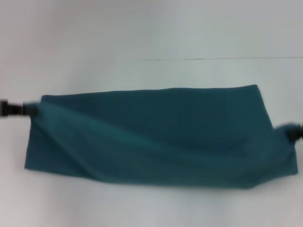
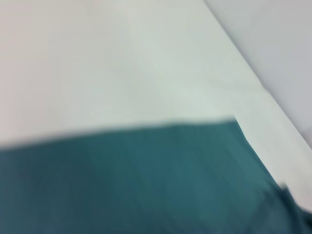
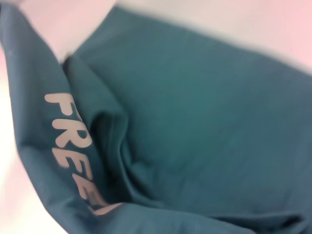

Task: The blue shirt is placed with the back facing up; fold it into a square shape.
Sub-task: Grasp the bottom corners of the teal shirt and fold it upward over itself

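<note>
Head view: left hand (image 1: 29,109), right hand (image 1: 289,133) at blue shirt (image 1: 156,137) ends

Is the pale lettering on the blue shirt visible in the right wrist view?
Yes, on the blue shirt a turned-over strip of fabric shows pale letters reading "FREE".

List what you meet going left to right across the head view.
Left gripper at the shirt's left end → the dark teal-blue soft fabric shirt, folded into a long band on the white table → right gripper at its right end.
</note>
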{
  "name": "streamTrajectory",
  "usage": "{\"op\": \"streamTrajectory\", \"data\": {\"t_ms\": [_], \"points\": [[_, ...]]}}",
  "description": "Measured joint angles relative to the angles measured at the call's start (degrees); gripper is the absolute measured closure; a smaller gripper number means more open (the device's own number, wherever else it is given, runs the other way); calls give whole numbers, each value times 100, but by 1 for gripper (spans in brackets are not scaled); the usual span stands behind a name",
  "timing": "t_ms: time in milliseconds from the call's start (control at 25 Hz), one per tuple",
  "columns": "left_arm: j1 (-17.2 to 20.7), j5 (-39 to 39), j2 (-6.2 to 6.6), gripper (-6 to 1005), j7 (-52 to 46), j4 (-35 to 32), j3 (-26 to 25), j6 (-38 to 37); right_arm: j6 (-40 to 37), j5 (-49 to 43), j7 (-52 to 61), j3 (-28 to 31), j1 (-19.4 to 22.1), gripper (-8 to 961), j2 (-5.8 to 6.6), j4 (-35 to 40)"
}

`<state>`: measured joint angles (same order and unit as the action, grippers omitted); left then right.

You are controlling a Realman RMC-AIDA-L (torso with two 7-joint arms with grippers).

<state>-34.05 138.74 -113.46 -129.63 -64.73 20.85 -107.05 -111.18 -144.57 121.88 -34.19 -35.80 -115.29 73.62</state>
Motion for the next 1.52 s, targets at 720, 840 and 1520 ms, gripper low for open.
{"op": "streamTrajectory", "data": {"t_ms": [720, 840, 1520], "points": [[-169, 171, -603, 951, -278, 458, 2186, 3674, 3545, -669, 1417, -1234, -314, 784, -359, -859], [-183, 425, -719, 951, -338, 457, 2267, 4016, 4050, -738, 1419, -1309, -408, 782, -376, -1223], [-228, 686, -717, 951, -359, 1013, 2338, 5054, 5511, -762, 1509, -1443, -703, 767, -400, -2104]]}}
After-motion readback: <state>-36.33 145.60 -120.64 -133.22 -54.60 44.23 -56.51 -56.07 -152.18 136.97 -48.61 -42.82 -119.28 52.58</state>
